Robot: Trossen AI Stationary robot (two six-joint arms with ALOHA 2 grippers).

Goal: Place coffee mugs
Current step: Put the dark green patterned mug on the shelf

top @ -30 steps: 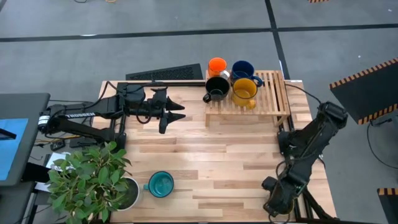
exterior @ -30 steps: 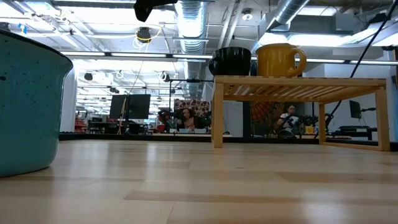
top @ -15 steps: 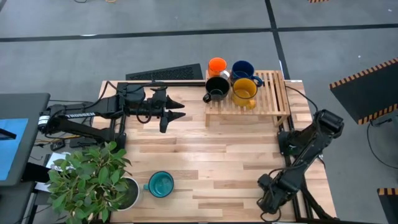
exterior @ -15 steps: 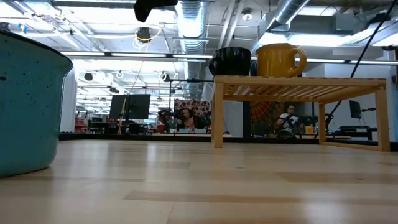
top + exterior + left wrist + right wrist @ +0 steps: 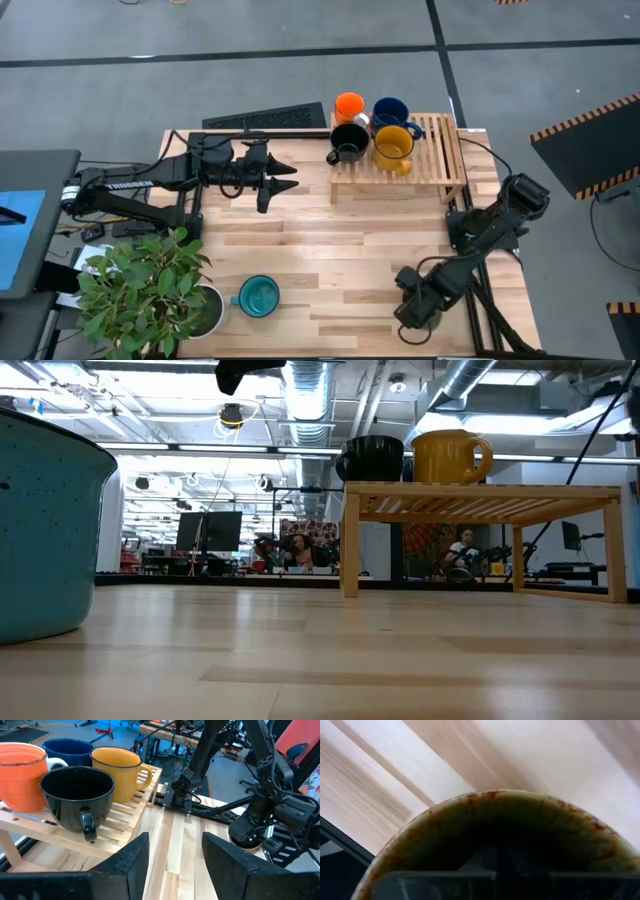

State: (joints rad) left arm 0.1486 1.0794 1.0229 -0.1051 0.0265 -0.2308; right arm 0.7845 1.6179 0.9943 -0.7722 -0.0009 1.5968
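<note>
Olive-brown mug [image 5: 495, 840] fills the right claw's [image 5: 415, 305] view near the desk's [image 5: 340, 240] right front edge (its grip can't be told); next, carry it to the middle of the desk.

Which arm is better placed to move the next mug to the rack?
Right. The right gripper is at the olive-brown mug, which fills its wrist view. The left gripper hovers empty beside the rack, away from the teal mug.

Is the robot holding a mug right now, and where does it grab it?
The right claw carries the olive-brown mug, with a finger inside it, so seemingly by the rim. The left claw is open and holds nothing.
</note>
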